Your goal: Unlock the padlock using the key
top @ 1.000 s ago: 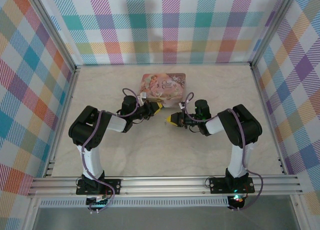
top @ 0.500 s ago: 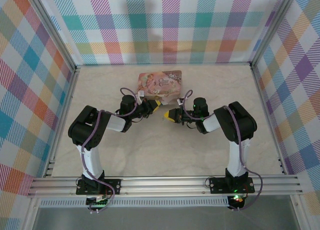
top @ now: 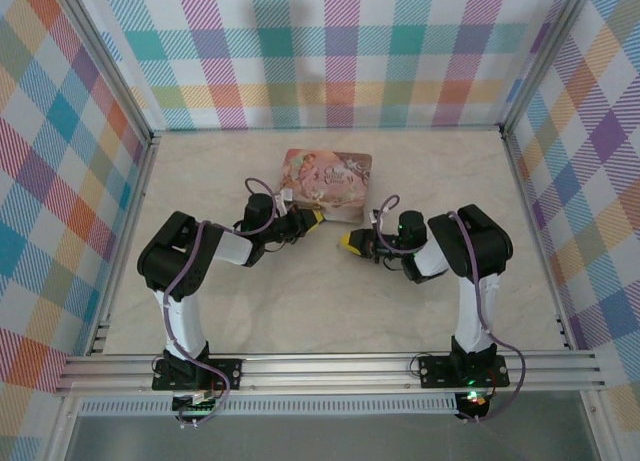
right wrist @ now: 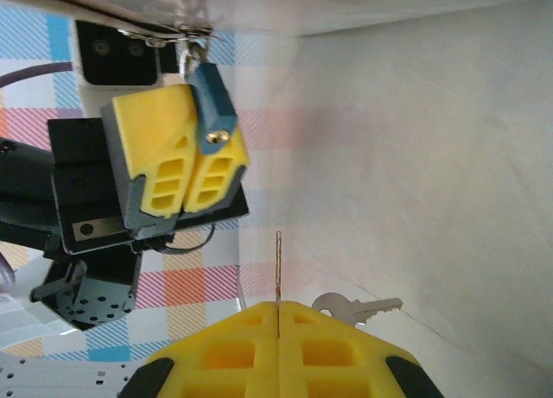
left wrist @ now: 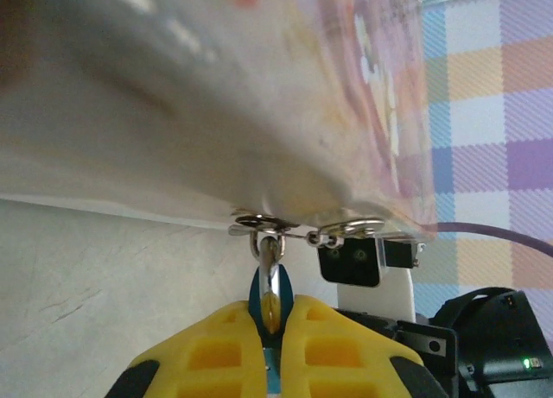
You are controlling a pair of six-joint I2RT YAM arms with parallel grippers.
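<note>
Backed off slightly rightward, the right gripper (top: 350, 243) clenches the thin, stiff metal key (right wrist: 278, 264); the left gripper (left wrist: 272, 316) grasps the small, slippery blue padlock (right wrist: 213, 113) by its body, at the pink tin (top: 328, 171) clasp.

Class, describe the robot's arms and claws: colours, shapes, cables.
The left arm and right arm have white links joined by bulky black joints, with a purple cable along each. The left claw and right claw are blocky yellow with hollow cut-outs.
</note>
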